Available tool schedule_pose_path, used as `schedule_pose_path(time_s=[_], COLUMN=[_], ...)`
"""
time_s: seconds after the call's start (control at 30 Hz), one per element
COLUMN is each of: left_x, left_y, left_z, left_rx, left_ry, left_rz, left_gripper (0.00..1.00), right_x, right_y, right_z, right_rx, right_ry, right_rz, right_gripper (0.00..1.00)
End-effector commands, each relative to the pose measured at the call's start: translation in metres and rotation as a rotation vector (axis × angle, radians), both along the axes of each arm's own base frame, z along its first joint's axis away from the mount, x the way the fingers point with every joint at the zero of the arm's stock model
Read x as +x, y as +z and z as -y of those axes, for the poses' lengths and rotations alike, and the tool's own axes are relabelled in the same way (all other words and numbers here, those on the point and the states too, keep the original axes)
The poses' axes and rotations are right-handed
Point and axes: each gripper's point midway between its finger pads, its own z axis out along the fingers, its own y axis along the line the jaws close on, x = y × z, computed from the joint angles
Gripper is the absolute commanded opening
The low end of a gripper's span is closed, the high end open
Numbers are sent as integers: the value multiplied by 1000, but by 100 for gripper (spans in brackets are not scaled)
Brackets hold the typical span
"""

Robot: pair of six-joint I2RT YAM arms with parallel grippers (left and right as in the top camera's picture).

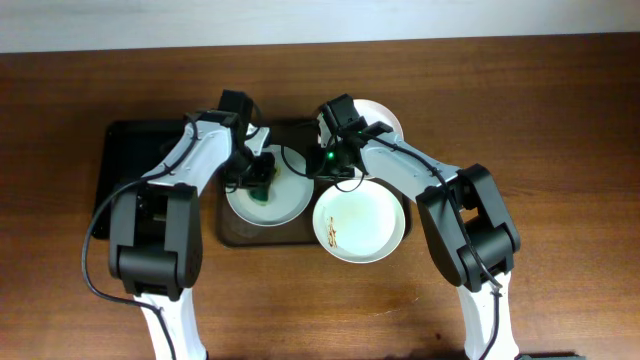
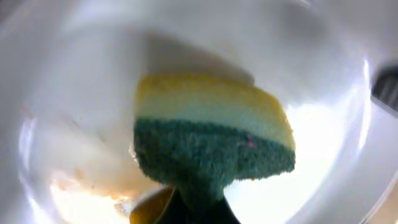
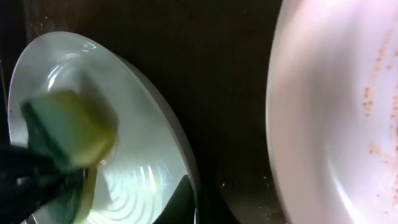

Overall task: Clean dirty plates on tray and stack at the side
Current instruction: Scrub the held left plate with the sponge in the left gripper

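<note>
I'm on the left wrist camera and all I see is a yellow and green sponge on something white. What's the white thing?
Observer: It's a plate lying on the brown tray. The left gripper holds the sponge down in it.
Operator: Are there other plates?
Observer: Two. A smeared plate, with orange marks, lies at the tray's right edge. A third plate shows partly behind the right arm.
Operator: What's the other arm doing?
Observer: The right gripper is at the first plate's right rim. I cannot tell whether it pinches the rim.
</note>
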Motion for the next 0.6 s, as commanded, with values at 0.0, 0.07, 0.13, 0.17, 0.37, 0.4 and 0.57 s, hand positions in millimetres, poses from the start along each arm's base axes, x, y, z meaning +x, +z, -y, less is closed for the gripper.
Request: schedule_pose_path(time_s=[0.0,0.07,0.13,0.17,0.37,0.4,0.57], left_x=[-20,-14,-5,8,65,64,36], left_y=[-14,-18,-17,-17,-10,-9,-6], left_z=[-34,-82,-104,-102,-26,-11,17], left_rx=[42,264,393,390,224,177,-107], left_ry=[89,264,353,368,291,268,150], left_rz=[-117,-101,-47,10,258,255,95], left_gripper=[1,1,1,1,1,1,1], right_x=[1,0,0,1,-1,-1,-1], right_y=[-3,-3,-3,-3,-3,-3,-4], right_z=[1,1,1,1,1,1,2], right_rx=[-11,-12,-11,-12,-15,-15,-15], right_ry=[-8,-8,-8,-8,-8,-8,-8], right_rz=[-2,-3,-2,-2,-8,-8,-9], right_gripper=[4,4,4,4,4,4,4])
